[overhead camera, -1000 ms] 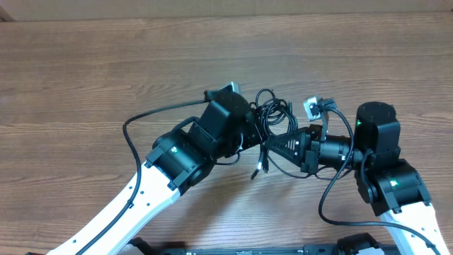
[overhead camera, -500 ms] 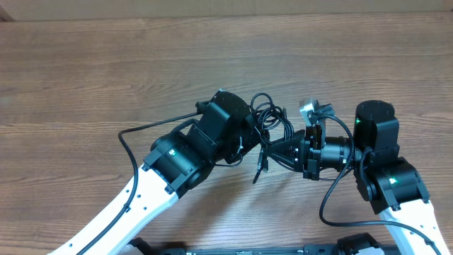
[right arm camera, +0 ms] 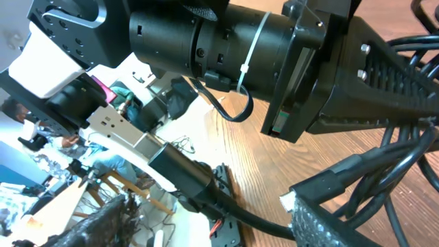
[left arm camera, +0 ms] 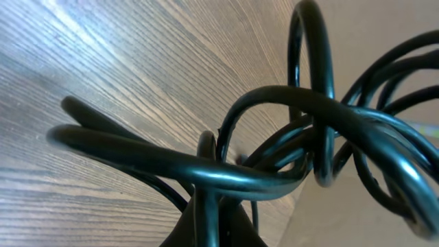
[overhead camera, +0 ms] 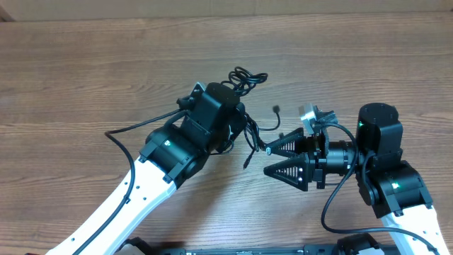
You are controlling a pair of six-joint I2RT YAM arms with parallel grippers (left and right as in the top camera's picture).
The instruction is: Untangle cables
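Here are the cables (overhead camera: 245, 75): thin, glossy black cords knotted into a small clump of loops. The clump sits at the far tip of my left arm, above the middle of the desk (overhead camera: 85, 71). From the clump, one strand runs right to a small dark plug (overhead camera: 276, 108). Another strand drops toward me and ends near my right tool (overhead camera: 267, 161).

Up close through the left wrist camera, the cords (left arm camera: 274, 130) fill the view. The shiny rounded strands cross over and under each other, and a tall loop stands on the right. The wood grain is below them, so they are raised off the desk. They gather down into the dark wedge of my left tool (left arm camera: 209, 223), which is clamped on them, though the cords hide most of the fingers.

My right tool is spread wide, with its two pointed fingers aimed left at the hanging strand, close to it but apart from it. From the right wrist camera, several cords (right arm camera: 411, 147) sweep across the right edge, beside my left arm's black housing.
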